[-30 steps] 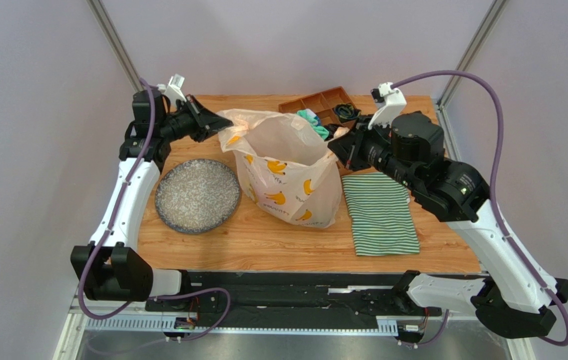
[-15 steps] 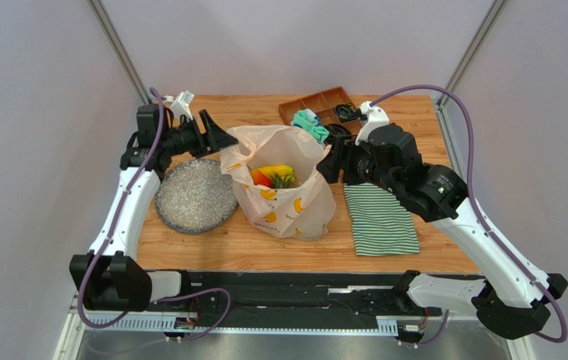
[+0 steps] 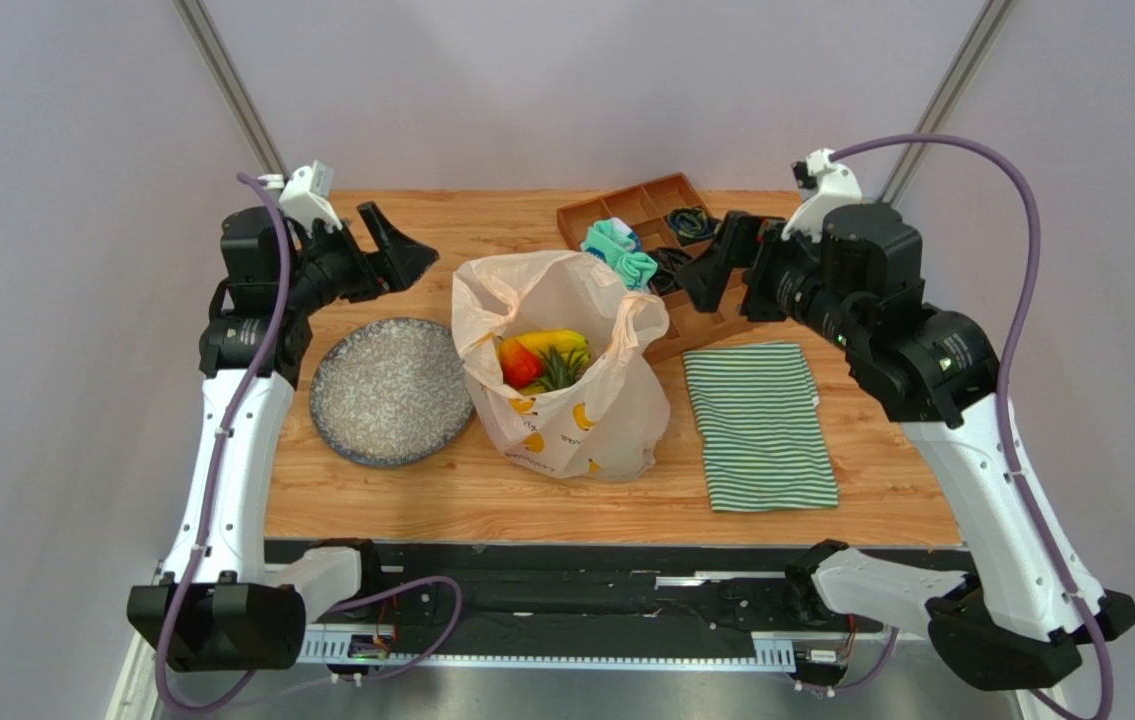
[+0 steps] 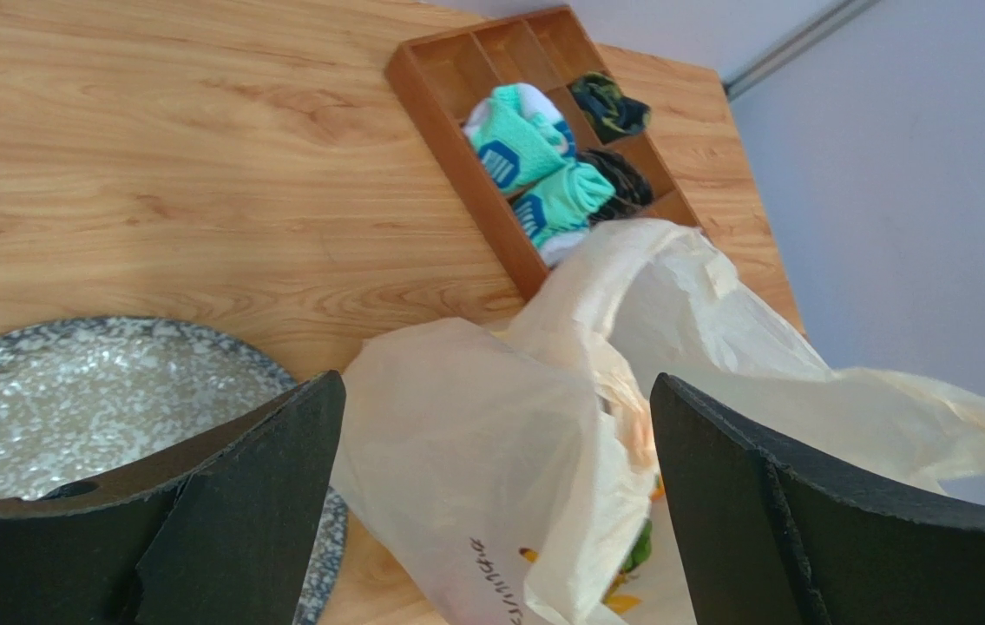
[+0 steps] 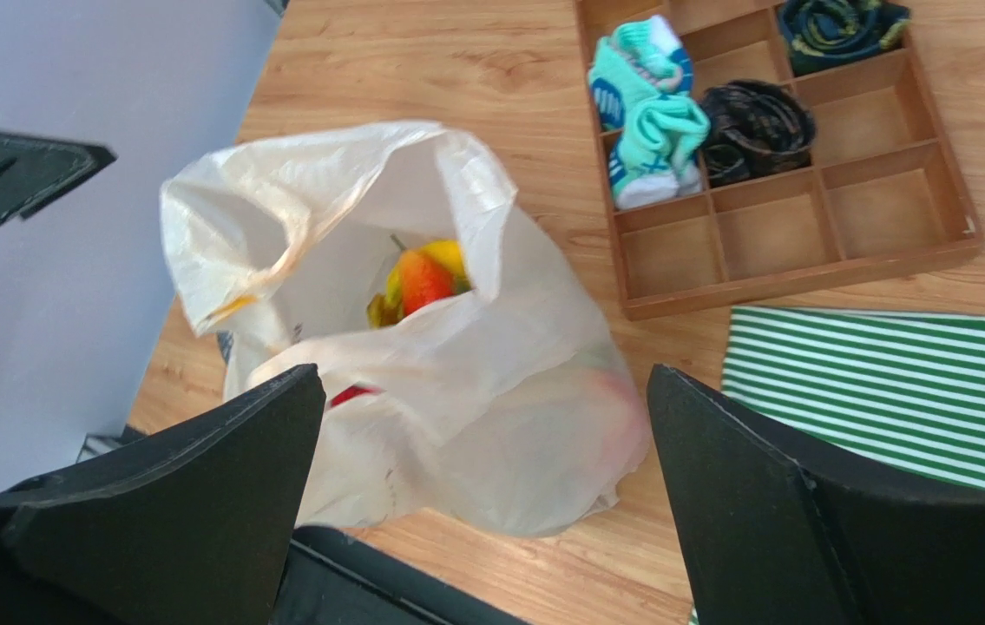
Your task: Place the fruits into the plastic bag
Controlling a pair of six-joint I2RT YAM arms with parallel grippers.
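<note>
standing upright near the middle of the wooden table (image 3: 423, 488), the plastic bag (image 3: 581, 413) has its mouth open toward the top. the fruits (image 3: 540, 357) lie inside it. from the top view i can see a yellow one, a red one beside it and some green leaves. the right wrist view shows an orange-red fruit (image 5: 418, 277) with a yellow one touching it behind. the other fruits deeper in the bag i cannot make out.

the left gripper (image 3: 402, 252) hangs in the air to the left of the bag, over the far side of the speckled plate (image 3: 390, 393). its two fingers are spread wide and nothing is between them. in its own camera the bag's rim lies below the gap and does not touch either finger.

the right gripper (image 3: 711, 276) is raised on the right of the bag, above the wooden tray (image 3: 645, 201). its fingers are also far apart and hold nothing, and they point toward the bag's opening.

the tray stands at the far edge of the table and is close to the bag's back side. teal bundles of cloth (image 5: 645, 102) sit in its compartments nearest the bag, and dark bundles (image 5: 754, 126) are in the compartments next to them. a green-and-white striped cloth (image 3: 758, 425) lies flat just to the right of the bag. the plate lies just to the left of the bag.
</note>
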